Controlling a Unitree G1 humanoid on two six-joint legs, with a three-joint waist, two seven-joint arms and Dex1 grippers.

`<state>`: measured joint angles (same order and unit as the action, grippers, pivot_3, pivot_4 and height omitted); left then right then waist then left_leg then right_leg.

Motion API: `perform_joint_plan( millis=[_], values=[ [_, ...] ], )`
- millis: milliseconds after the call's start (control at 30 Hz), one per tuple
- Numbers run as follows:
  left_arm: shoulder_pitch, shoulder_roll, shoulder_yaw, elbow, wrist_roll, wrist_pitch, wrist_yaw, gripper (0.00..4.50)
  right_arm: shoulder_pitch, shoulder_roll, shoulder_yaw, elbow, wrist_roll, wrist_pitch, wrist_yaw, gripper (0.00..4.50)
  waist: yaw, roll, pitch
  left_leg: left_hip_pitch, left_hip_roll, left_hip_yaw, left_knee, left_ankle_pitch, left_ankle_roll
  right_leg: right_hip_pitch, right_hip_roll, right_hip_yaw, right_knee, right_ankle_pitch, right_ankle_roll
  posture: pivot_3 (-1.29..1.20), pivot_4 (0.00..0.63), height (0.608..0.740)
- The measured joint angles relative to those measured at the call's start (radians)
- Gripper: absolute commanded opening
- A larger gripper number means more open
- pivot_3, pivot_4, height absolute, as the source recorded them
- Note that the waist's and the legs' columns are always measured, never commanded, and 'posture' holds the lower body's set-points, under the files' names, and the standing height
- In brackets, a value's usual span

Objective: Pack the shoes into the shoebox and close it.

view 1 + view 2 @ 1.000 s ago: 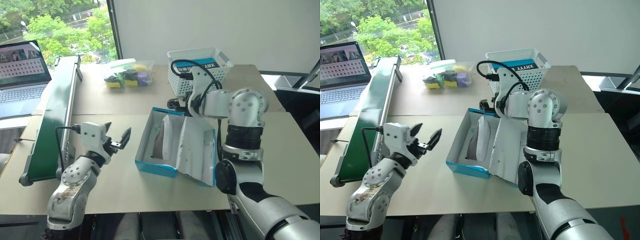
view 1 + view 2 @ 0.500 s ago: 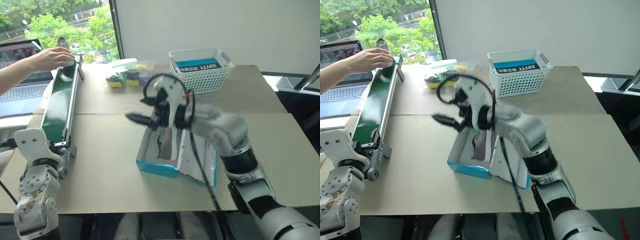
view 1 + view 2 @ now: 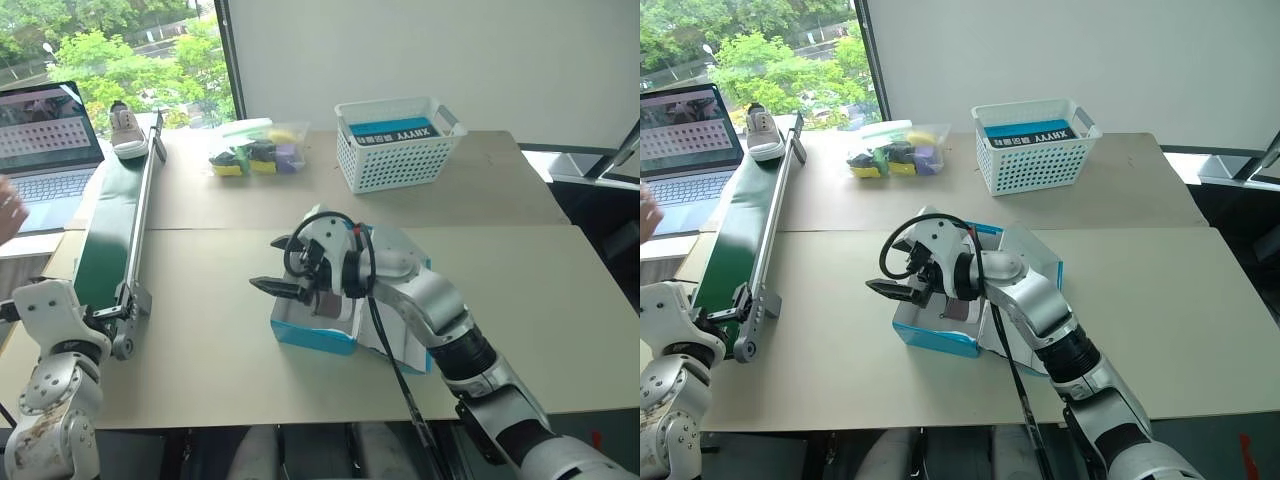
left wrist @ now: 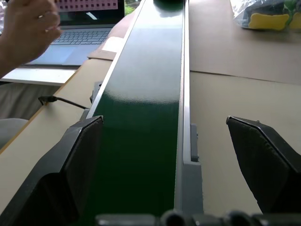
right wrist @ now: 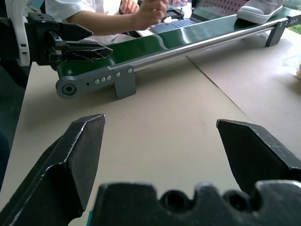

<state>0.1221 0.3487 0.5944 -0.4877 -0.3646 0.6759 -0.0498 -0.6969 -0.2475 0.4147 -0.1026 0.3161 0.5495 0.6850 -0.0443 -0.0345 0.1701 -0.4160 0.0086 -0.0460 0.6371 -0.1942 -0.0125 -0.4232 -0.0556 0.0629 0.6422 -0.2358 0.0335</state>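
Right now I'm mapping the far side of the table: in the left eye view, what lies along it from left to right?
Laptop → shoe on the green conveyor → clear bag of coloured items → white basket.

Both arms were built from rounded silver-grey segments joined by black rings at the joints. The right arm (image 3: 450,320) carried a black cable looped over its white wrist housing. The right gripper (image 3: 282,265) had two black, wedge-shaped fingers (image 5: 75,160) on a black scalloped base. The left arm (image 3: 55,385) showed scuffed paint and recessed screws, and the left gripper (image 4: 181,165) matched the right in form.
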Motion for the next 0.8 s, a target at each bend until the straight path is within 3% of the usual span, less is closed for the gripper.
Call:
perform_joint_plan(
  millis=[800],
  values=[
    [-0.044, 0.019, -0.009, 0.023, 0.011, 0.044, 0.004, 4.50, 0.005, 0.032, 0.003, 0.006, -0.097, -0.010, 0.031, 4.50, 0.001, 0.000, 0.000, 0.000, 0.000, 0.000, 0.000, 0.000, 0.000, 0.000, 0.000, 0.000, 0.001, 0.000, 0.000, 0.00, 0.150, 0.738]
  ],
)
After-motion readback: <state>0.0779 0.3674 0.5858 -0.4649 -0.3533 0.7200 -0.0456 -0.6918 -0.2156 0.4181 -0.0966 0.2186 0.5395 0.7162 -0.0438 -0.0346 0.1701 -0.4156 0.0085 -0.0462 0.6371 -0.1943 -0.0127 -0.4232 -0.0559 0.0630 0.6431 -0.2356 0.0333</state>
